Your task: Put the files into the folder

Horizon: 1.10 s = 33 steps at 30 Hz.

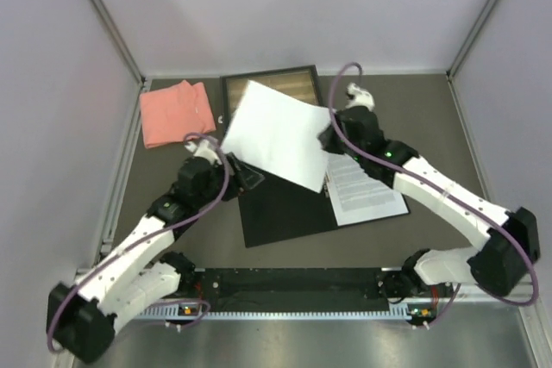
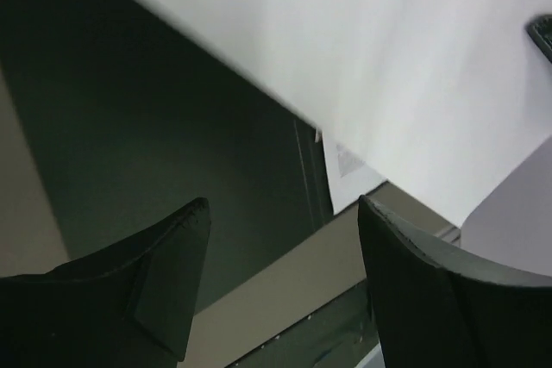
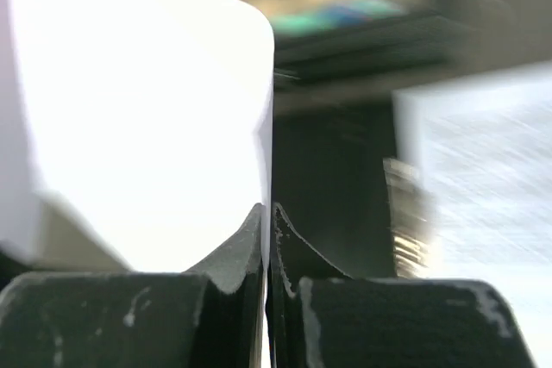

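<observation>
Top external | folder point(image 1: 276, 131) black, lying open | right jaws pinch a loose white sheet; left jaws apart

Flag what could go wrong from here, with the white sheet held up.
1. The right gripper pinches only the thin edge of a loose white sheet. The sheet may slip out and drop onto the open left gripper beneath it.
2. Printed papers lie in the open folder, on its right side and partly under the right arm. Letting the sheet fall now would likely leave it lying loose.
</observation>
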### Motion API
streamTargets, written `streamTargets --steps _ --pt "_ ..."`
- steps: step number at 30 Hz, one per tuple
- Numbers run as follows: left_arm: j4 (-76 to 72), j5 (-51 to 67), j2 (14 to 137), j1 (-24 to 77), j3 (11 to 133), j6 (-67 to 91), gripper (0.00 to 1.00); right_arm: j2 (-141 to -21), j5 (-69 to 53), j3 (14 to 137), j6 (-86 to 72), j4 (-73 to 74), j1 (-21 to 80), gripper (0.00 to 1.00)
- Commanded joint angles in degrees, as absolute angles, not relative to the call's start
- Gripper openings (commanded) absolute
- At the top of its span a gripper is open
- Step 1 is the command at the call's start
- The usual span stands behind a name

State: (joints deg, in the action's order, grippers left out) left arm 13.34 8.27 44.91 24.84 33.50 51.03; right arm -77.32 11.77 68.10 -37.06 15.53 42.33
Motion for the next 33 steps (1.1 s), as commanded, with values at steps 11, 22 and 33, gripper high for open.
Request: streamTargets --steps 11,22,33 --pt "-16.42 3.69 84.26 50.27 42.71 45.53 0.73 -45.80 31.90 34.28 -46.75 27.69 22.24 0.00" --pt "-24.43 3.87 90.70 50.62 38.67 47.81 0.72 -45.35 31.12 25.93 -53.70 23.03 21.62 0.00" --pt "-31.37 0.44 89.56 50.71 33.23 50.36 0.72 -39.73 27.77 16.18 -61.34 15.03 22.59 0.00"
